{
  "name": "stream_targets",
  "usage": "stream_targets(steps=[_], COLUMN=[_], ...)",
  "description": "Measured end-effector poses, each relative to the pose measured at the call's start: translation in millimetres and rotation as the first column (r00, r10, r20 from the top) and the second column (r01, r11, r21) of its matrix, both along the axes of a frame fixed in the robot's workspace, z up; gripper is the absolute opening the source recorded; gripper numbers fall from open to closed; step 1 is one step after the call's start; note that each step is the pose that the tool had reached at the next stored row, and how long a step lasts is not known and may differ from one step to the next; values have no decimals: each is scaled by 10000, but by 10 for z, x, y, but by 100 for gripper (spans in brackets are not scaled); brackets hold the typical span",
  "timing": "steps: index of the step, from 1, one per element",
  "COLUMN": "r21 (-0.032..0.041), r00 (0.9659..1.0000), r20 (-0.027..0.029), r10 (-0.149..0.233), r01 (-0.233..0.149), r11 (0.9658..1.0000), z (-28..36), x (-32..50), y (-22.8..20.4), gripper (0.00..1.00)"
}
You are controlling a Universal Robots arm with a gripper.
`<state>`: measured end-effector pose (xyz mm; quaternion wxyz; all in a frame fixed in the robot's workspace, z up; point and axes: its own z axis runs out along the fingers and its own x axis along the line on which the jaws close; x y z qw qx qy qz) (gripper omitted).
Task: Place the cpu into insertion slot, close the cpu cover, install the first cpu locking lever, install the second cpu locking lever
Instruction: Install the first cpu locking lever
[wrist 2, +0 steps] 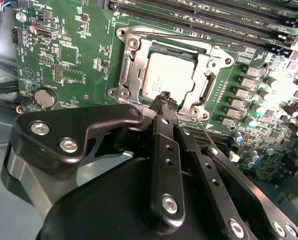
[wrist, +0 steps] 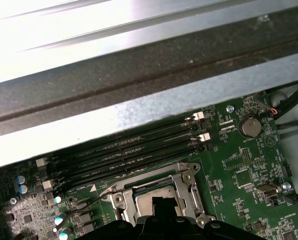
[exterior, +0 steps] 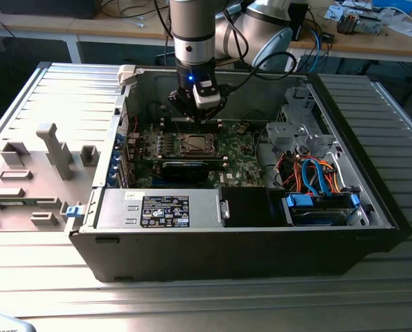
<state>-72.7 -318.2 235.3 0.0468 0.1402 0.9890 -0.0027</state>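
Although the cpu already lies flat in the insertion slot, the work is not complete. In the second wrist view the cpu cover rests down around the chip, its window exposing the silver-grey top. One thin locking lever runs along the socket edge beside the memory slots; another wire lever stands angled off the opposite corner, so I judge at least that lever not yet latched.

My gripper hangs just above the near edge of the socket. My jaws are pressed nearly together at the tips and pinch nothing.

In the exterior view the socket sits mid-board on the green motherboard, inside the open computer case, with my gripper directly above its far side. Drive cables lie well apart toward the exterior view's right.
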Motion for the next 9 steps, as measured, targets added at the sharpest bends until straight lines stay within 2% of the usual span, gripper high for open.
stream_targets(steps=[9], r21=[-3], r00=[10000], r20=[1], r10=[68], r01=[-68], r11=[10000], z=[0], x=[0], y=[0], gripper=[11])
